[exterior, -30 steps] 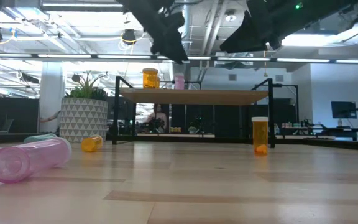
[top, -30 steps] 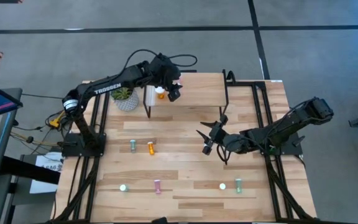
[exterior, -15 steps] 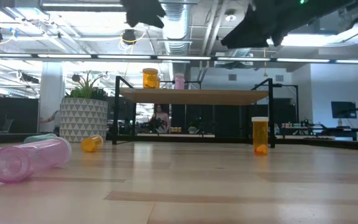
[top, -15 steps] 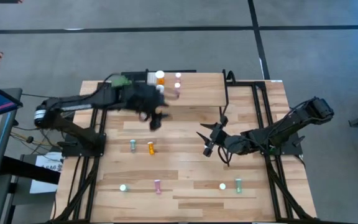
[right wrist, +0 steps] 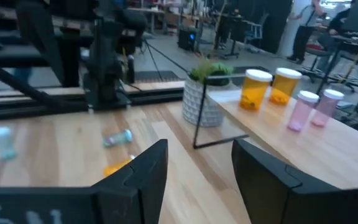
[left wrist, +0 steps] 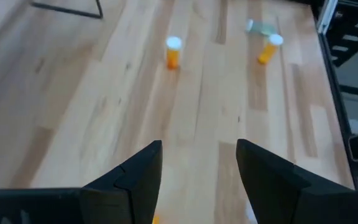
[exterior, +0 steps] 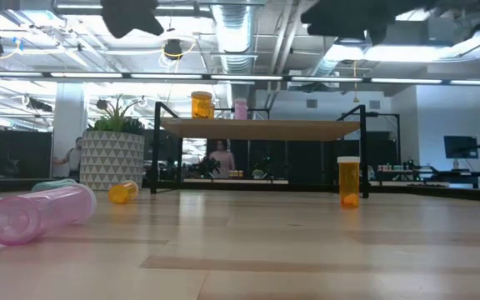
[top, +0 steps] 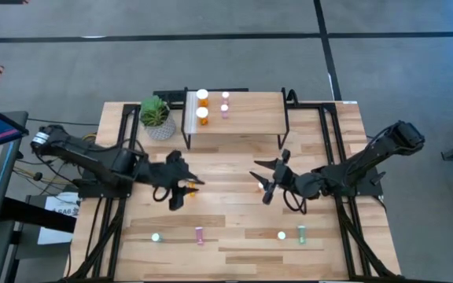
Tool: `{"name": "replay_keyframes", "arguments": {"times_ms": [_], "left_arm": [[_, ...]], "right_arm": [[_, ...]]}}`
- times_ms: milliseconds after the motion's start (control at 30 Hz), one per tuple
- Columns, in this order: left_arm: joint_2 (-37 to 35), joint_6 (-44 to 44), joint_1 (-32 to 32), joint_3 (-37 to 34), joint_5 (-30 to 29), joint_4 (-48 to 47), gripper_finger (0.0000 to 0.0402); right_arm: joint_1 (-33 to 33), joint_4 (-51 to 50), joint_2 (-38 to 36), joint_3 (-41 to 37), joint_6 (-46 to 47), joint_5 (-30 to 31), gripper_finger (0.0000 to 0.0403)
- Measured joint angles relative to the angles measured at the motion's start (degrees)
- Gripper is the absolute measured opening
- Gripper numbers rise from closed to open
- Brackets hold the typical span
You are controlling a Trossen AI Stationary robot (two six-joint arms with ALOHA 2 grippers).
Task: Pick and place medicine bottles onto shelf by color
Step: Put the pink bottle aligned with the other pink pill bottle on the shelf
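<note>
Low light-wood shelf on thin black legs (top: 246, 118) stood at the far side of the plank table (top: 234, 216). On it, near the end by the potted green plant in a white patterned pot (top: 156, 118): two larger orange bottles with white caps (top: 202, 106) and two small pink bottles (top: 225, 103), all upright, the pink pair just beside the orange pair. The right wrist view showed the same four in a row (right wrist: 288, 90).

Left gripper (top: 181, 185) hovered high over the table's left-middle part, fingers parted with nothing between them; the left wrist view showed bare wood in the gap between its two dark fingers (left wrist: 138, 177). It was over a small orange bottle lying on its side (top: 190, 187); its green-teal neighbour could not be seen from above.

Right gripper (top: 267, 179) hung over the table's centre, in front of the shelf, fingers spread and empty. A small upright orange bottle (exterior: 349, 181) stood close by it.

Along the near edge: a green-teal bottle (top: 156, 237), a pink bottle lying down (top: 199, 234), a white-capped bottle (top: 281, 235) and a green-teal one (top: 301, 233).
</note>
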Motion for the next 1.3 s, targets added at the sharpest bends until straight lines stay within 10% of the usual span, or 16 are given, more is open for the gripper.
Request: {"name": "replay_keyframes", "arguments": {"times_ms": [567, 1300], "left_arm": [[4.1, -24.1, -13.5, -16.3, -4.6, 20.7, 0.0192], [31.9, -54.0, -19.1, 3.8, 0.6, 10.6, 0.0169]], "right_arm": [[7.4, 4.0, 0.1, 0.0, 6.8, 0.1, 0.018], [12.1, 2.5, 0.2, 0.0, 7.5, 0.1, 0.0178]]}}
